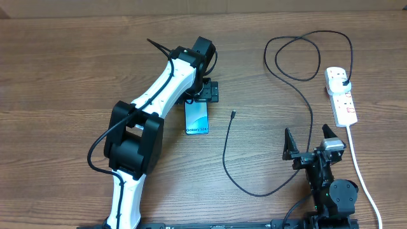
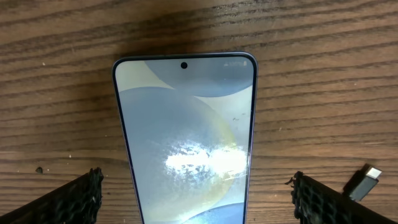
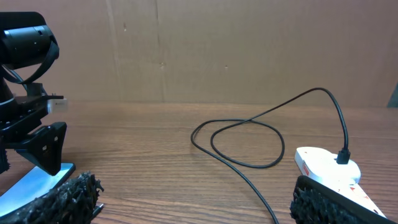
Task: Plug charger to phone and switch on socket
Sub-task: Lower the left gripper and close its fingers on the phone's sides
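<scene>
The table [image 1: 51,63] is a brown wood-grain top, looks like laminate, with darker streaks running mostly side to side and a few tiny dark specks that show up close in the left wrist view. From the right wrist view there's a plain brown wall [image 3: 249,50] behind it, kinda like board panels, with a couple of faint vertical seams. Lighting is pretty soft and even, and shadows on the wood have blurry edges.

Setting: robotics lab test station. Wood-grain bench [image 1: 63,51] with two robot arms based at one edge: left arm [image 1: 159,89] white and black, right arm [image 1: 327,184] black. Plain brown board [image 3: 217,50] behind. White extension power strip [image 1: 341,95] lies on the bench.
</scene>
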